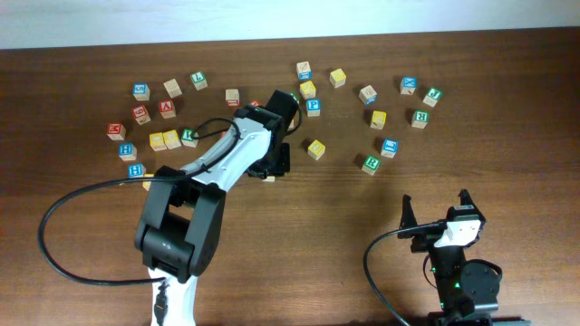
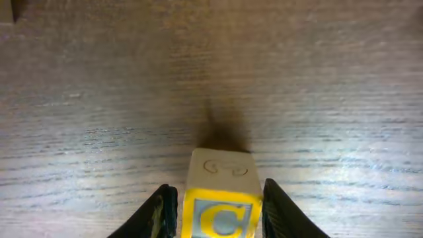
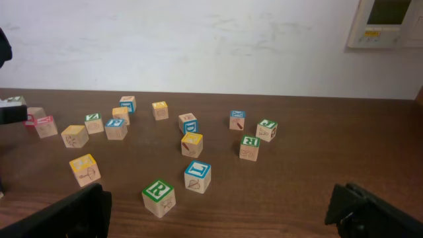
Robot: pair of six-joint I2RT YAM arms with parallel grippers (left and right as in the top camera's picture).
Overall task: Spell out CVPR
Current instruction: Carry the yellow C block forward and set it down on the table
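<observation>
Over the middle of the table [image 1: 517, 226], seen from above, your left gripper [image 1: 273, 168] sits just below the scattered letter blocks [image 1: 316, 148]. Your right gripper [image 1: 436, 208] rests near the front edge, jaws spread wide. At your left wrist, the fingers [image 2: 162, 210] clamp the C block [image 2: 221, 192]. From your right wrist, a green R block [image 3: 158, 196] lies just ahead.

Bare worktop [image 2: 211, 79] lies open ahead of my left tool [image 2: 217, 198]; a yellow block [image 1: 315, 148] stands near, other blocks [image 1: 378, 119] crowd beyond.
</observation>
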